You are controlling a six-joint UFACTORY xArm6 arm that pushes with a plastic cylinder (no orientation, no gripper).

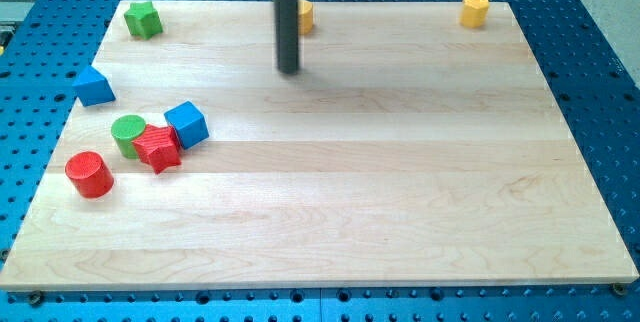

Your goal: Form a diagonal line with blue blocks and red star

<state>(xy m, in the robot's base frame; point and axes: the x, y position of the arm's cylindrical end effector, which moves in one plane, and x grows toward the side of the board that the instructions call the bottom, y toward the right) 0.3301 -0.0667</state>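
A blue cube (187, 124) sits at the board's left, touching a red star (158, 148) just below-left of it. A blue triangular block (93, 87) lies at the board's left edge, up and left of the cube. My tip (289, 69) is near the view's top centre, well to the right of and above these blocks, touching none.
A green cylinder (128, 134) touches the red star's left side. A red cylinder (89, 174) lies below-left. A green star (143, 20) is at the top left. A yellow block (305, 16) sits partly behind the rod; a yellow hexagon (474, 9) is top right. Wooden board (400, 182).
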